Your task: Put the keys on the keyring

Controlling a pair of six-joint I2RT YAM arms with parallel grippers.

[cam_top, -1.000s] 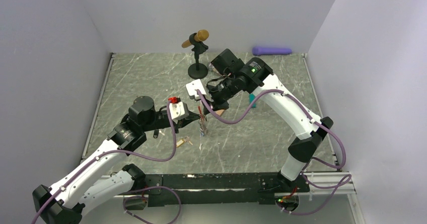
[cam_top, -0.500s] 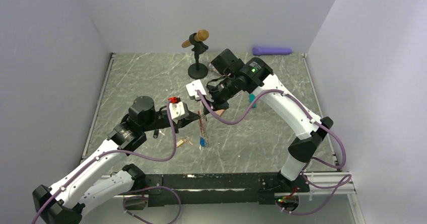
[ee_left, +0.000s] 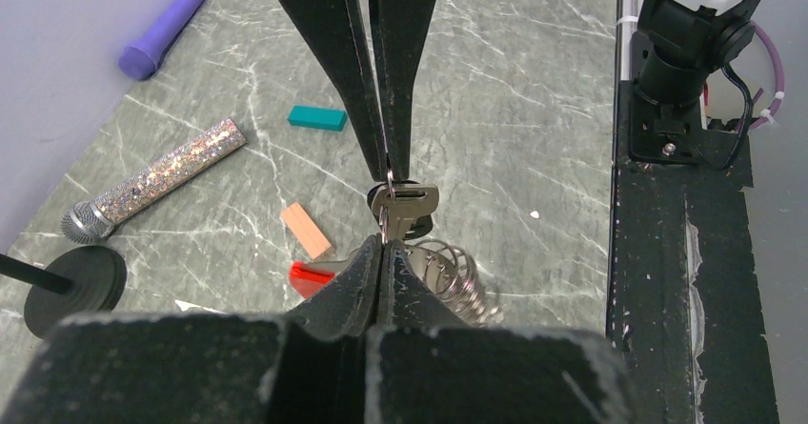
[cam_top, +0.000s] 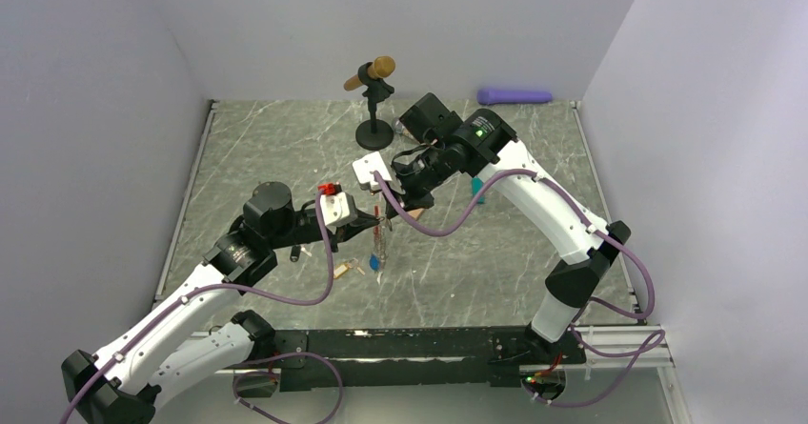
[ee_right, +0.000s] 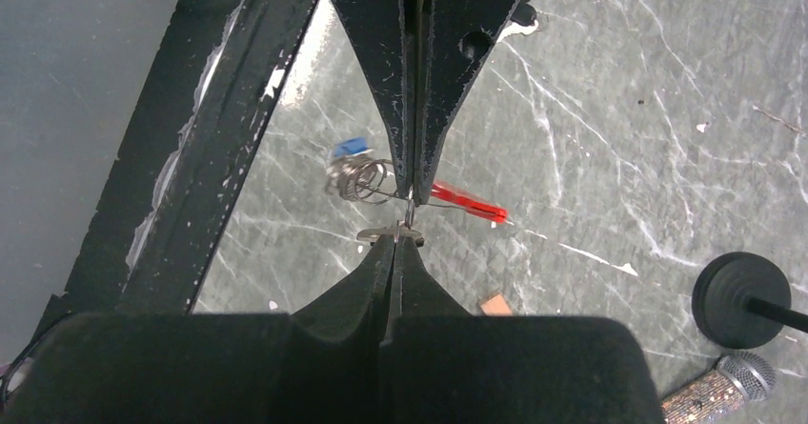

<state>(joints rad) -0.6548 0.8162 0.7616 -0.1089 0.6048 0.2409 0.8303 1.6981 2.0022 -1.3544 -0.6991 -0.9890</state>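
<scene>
My left gripper (cam_top: pixel 372 217) and right gripper (cam_top: pixel 389 207) meet tip to tip above the table's middle. In the left wrist view my left gripper (ee_left: pixel 383 245) is shut on a thin wire ring of the keyring; its red clip (ee_left: pixel 309 276) and silvery coil (ee_left: pixel 459 287) hang just below. The right gripper (ee_right: pixel 401 238) is shut on a small silvery key (ee_right: pixel 390 233), which touches that ring. The keyring (cam_top: pixel 381 243) dangles with a blue-tagged key (cam_top: pixel 377 264) at its end. A yellow-tagged key (cam_top: pixel 348 269) and a black-tagged key (cam_top: pixel 296 252) lie on the table.
A black microphone stand (cam_top: pixel 373 134) stands at the back. A purple tube (cam_top: pixel 515 95) lies by the rear wall. A teal block (ee_left: pixel 317 117), a tan block (ee_left: pixel 307 231) and a glittery microphone (ee_left: pixel 152 181) lie under and beyond the right arm.
The dangling coil with the blue tag has swung down and slightly left. Both arms have stayed almost in place.
</scene>
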